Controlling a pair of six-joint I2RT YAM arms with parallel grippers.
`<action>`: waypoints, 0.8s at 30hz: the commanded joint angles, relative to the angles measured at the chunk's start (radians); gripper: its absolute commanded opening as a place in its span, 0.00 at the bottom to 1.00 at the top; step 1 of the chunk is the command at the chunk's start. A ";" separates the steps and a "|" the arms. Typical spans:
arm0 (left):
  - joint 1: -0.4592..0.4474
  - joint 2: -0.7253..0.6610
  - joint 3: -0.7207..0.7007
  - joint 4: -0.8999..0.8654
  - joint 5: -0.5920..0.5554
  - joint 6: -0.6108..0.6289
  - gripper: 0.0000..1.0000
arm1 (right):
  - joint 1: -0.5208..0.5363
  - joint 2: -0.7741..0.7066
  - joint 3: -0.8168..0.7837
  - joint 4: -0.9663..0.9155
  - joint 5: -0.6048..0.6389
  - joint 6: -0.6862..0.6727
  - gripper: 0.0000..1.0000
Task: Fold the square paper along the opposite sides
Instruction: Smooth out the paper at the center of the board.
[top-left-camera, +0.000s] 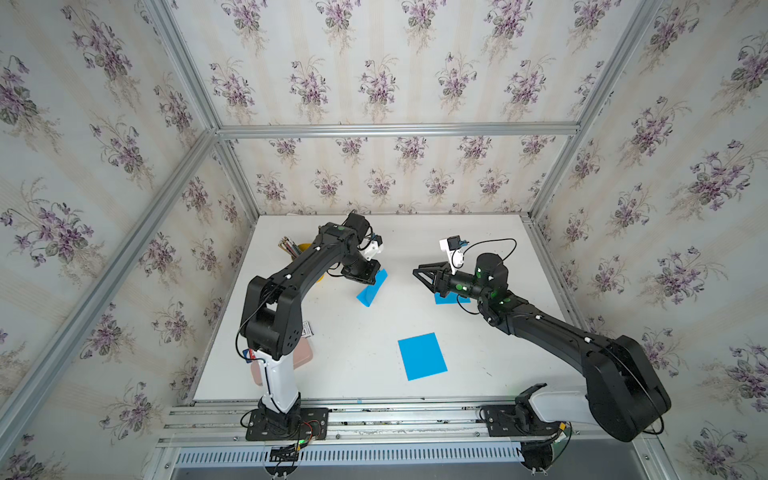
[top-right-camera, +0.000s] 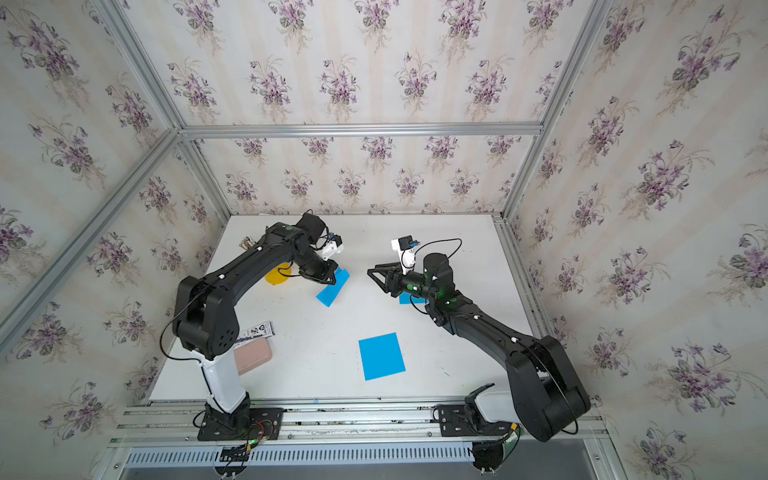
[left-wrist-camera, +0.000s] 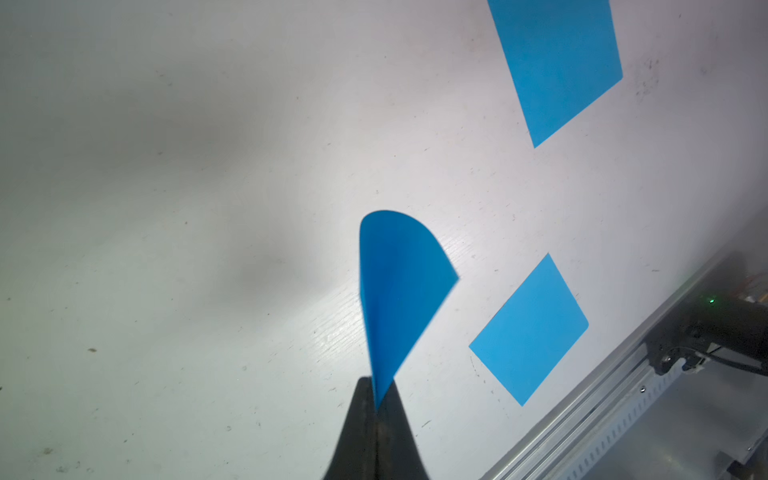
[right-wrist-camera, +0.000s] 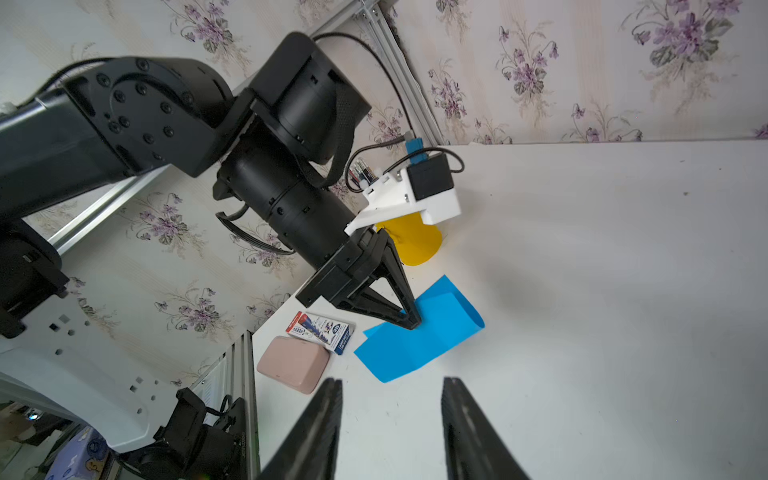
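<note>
1. Table (top-left-camera: 353, 365): the work is staged toward its far side.
2. Right gripper (right-wrist-camera: 392, 384): the jaws are held apart and empty, apparently kept ready for pressing.
3. Left gripper (left-wrist-camera: 376, 409): it is clamped tightly on 2 opposite edges of the square paper (right-wrist-camera: 436, 340).
4. Square paper: it is curled upward in the left gripper, so that opposite sides are brought together.

No wording can be read anywhere. The only print is on a small white box (right-wrist-camera: 320, 331) near the table's (right-wrist-camera: 582, 270) left edge, just beside a pink case (right-wrist-camera: 293, 365). Its blue and red marks are too small and blurred to make out.
</note>
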 joint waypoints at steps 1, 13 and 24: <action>-0.016 0.047 0.020 -0.033 -0.009 0.101 0.00 | 0.012 0.009 -0.002 0.003 -0.009 -0.058 0.41; -0.052 0.289 0.209 -0.051 0.053 0.310 0.00 | 0.210 0.019 -0.196 0.249 0.197 -0.247 0.40; -0.058 0.457 0.298 -0.069 -0.084 0.401 0.00 | 0.276 0.210 -0.208 0.474 0.375 -0.424 0.37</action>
